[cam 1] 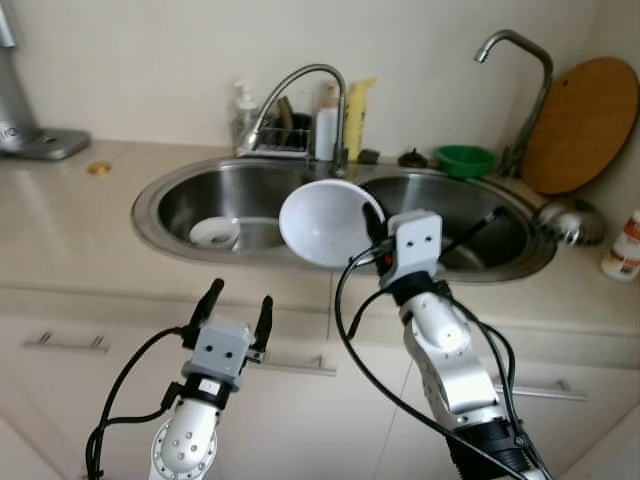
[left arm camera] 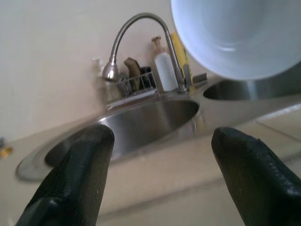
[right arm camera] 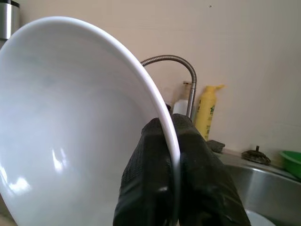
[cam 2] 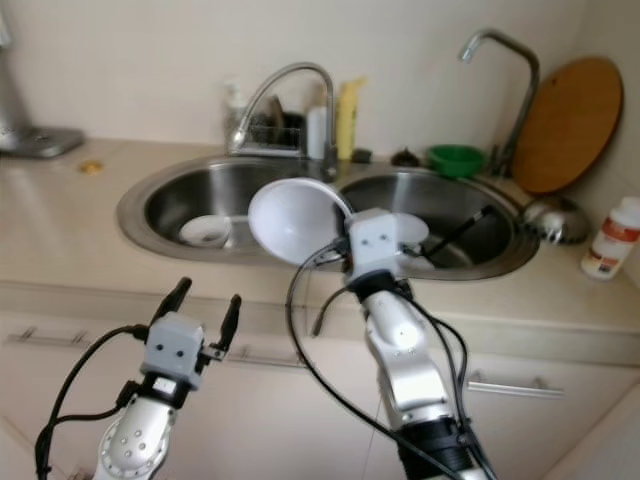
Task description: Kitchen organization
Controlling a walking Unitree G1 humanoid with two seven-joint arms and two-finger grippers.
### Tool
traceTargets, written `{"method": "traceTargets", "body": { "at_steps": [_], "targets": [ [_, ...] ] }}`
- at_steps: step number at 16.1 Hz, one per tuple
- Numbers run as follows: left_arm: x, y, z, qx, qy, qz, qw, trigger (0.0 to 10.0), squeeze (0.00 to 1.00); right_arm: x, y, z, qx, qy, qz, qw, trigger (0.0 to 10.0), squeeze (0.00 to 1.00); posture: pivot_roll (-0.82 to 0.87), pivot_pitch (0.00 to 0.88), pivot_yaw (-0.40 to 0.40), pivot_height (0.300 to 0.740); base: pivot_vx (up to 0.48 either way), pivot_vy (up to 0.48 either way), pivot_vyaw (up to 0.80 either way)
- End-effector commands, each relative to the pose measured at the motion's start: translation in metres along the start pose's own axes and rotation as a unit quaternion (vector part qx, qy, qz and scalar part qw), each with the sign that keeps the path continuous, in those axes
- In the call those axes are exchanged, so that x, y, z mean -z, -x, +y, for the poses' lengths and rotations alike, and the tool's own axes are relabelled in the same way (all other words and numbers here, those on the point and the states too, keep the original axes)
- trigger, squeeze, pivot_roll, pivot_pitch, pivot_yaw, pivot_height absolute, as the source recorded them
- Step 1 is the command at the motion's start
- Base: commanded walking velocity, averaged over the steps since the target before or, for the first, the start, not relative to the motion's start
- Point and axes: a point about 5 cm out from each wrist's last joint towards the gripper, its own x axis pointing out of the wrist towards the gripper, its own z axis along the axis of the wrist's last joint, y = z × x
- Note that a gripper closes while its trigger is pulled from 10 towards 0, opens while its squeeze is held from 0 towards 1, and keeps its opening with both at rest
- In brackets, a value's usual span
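My right gripper (cam 1: 374, 222) is shut on the rim of a white bowl (cam 1: 322, 222), holding it tilted in the air above the divider of the double steel sink (cam 1: 160, 190). The wrist view has both black fingers (right arm camera: 188, 160) pinching that rim, with the white bowl (right arm camera: 70, 127) to one side. My left gripper (cam 1: 237, 306) stands open and empty, low in front of the counter edge, its fingertips (left arm camera: 80, 174) spread before the left basin. A small white dish (cam 1: 214, 233) lies in the left basin.
A curved tap (cam 1: 300, 90) and a second tall tap (cam 1: 520, 70) rise behind the sink. Bottles (cam 1: 352, 120) and a wire rack (cam 1: 280, 135) stand at the back. A green bowl (cam 1: 465, 160), a round wooden board (cam 1: 580, 125), a metal lid (cam 1: 568, 220) and a small bottle (cam 1: 625, 245) sit to the right.
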Motion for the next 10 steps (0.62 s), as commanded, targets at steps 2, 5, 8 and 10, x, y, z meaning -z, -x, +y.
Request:
{"method": "traceTargets", "body": {
  "at_steps": [2, 5, 8, 10],
  "targets": [
    [-0.004, -0.002, -0.008, 0.01, 0.008, -0.01, 1.0, 10.0, 0.0, -0.002, 0.0, -0.014, 0.019, 0.01, -0.005, 1.0, 10.0, 0.0, 0.1, 0.0, -0.035, 0.74, 0.36, 0.0, 0.0],
    [-0.004, -0.001, -0.008, 0.01, 0.009, -0.01, 1.0, 10.0, 0.0, -0.004, -0.005, -0.013, 0.017, 0.015, -0.009, 1.0, 10.0, 0.0, 0.1, 0.0, -0.036, 0.74, 0.363, 0.0, 0.0],
    [-0.005, -0.002, -0.008, 0.01, 0.009, -0.011, 1.0, 10.0, 0.0, -0.001, -0.01, -0.013, 0.019, 0.019, 0.0, 1.0, 10.0, 0.0, 0.11, 0.0, -0.037, 0.74, 0.363, 0.0, 0.0],
    [-0.005, -0.002, -0.009, 0.011, 0.01, -0.009, 1.0, 10.0, 0.0, 0.004, -0.013, -0.014, 0.025, 0.026, 0.018, 0.999, 10.0, 0.0, 0.11, 0.0, -0.037, 0.74, 0.339, 0.0, 0.0]
  ]
}}
